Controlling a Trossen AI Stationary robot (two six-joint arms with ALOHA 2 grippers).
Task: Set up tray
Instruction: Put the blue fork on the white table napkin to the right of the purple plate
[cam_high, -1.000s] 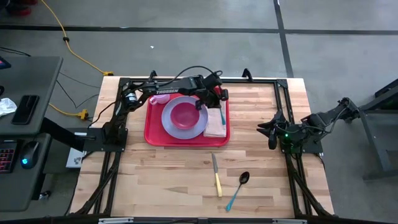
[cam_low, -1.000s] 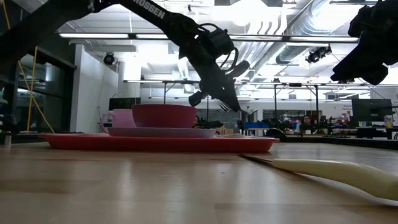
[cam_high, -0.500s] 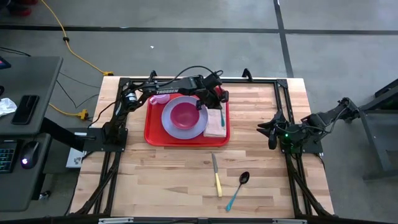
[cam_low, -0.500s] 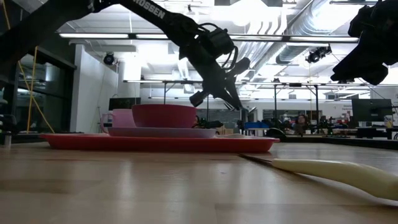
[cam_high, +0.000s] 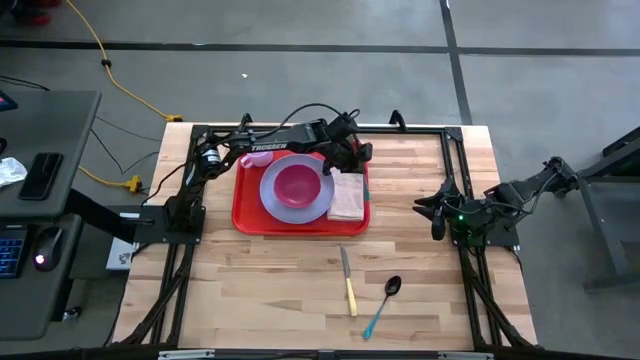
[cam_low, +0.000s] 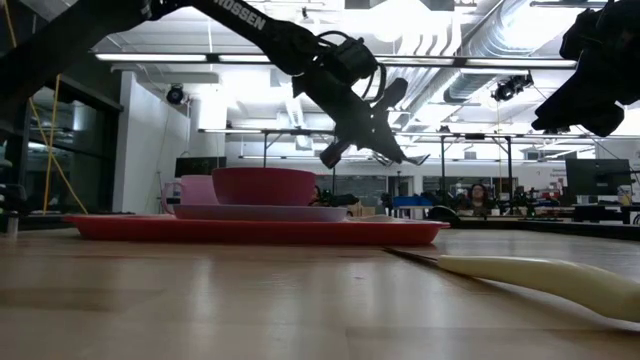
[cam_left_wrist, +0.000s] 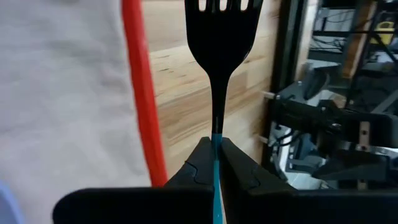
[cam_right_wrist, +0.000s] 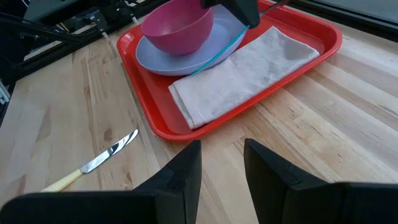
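— What lies nearest the front edge of the table (cam_high: 250, 270)?

— A knife (cam_high: 347, 282) with a pale handle, and just beside it a spoon (cam_high: 383, 303) with a black bowl and a teal handle, both on bare wood and well apart from everything else.

— And the tray?

— The tray (cam_high: 243, 205) sits beyond them, toward the far edge and a bit left of the middle. On it are a lavender plate (cam_high: 275, 195) carrying a pink bowl (cam_high: 297, 184), a folded pale napkin (cam_high: 348, 196) along the tray's right side, and a pink cup (cam_high: 259, 157) at its far left corner.

— What is the left arm doing?

— The left gripper (cam_low: 372, 122) hangs above the tray's far right corner, over the napkin's far end. Its fingers are pressed together on the teal handle of a fork (cam_left_wrist: 219, 50), whose black tines stick out past the tray's rim.

— The right arm?

— The right gripper (cam_right_wrist: 222, 163) waits by the table's right edge, fingers spread, holding nothing.
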